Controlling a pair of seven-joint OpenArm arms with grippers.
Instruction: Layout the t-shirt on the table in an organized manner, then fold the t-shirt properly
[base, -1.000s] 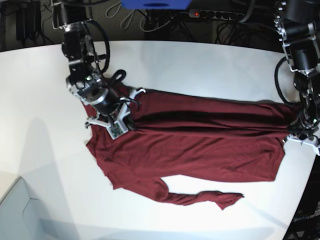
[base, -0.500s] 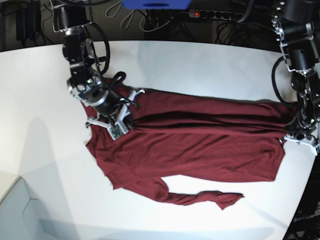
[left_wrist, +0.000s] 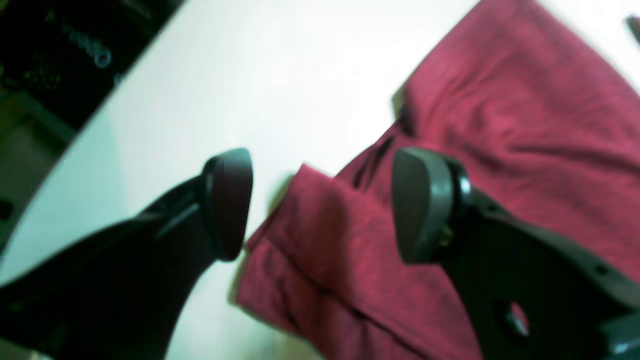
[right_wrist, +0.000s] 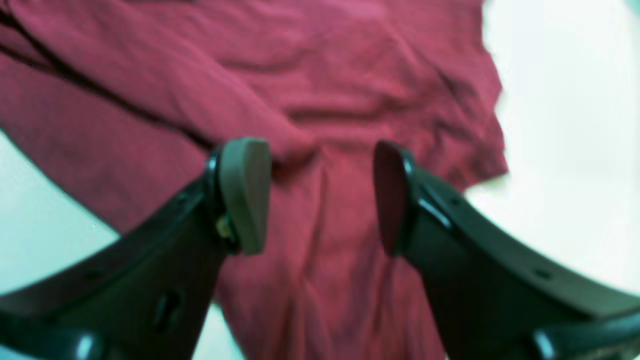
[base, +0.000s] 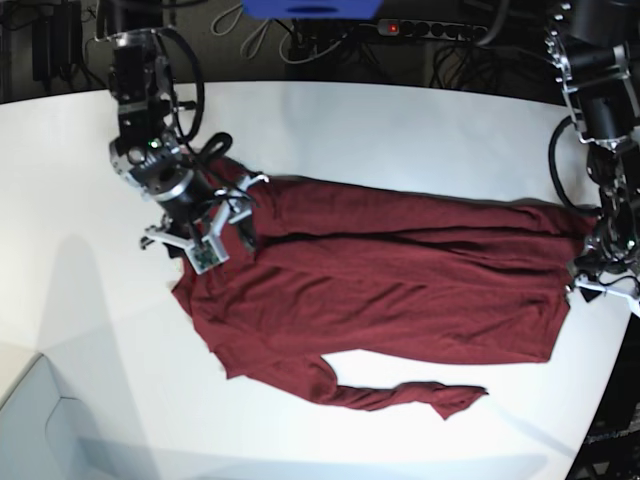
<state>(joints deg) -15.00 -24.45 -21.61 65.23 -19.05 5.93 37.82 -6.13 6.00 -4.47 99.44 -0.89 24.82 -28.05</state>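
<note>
On white glossy table (base: 400, 130): maroon t-shirt (base: 400, 290) spread; dark cables behind.

The t-shirt (base: 400, 290) is plain dark maroon with no print, lying on the glossy white table (base: 400, 130).

**Background clutter along the top edge**

A blue object (base: 312, 8) sits at top centre. Right of it lies a black power strip (base: 435, 29) with a red light. Dark tangled cables (base: 330, 45) fill the upper background.
</note>
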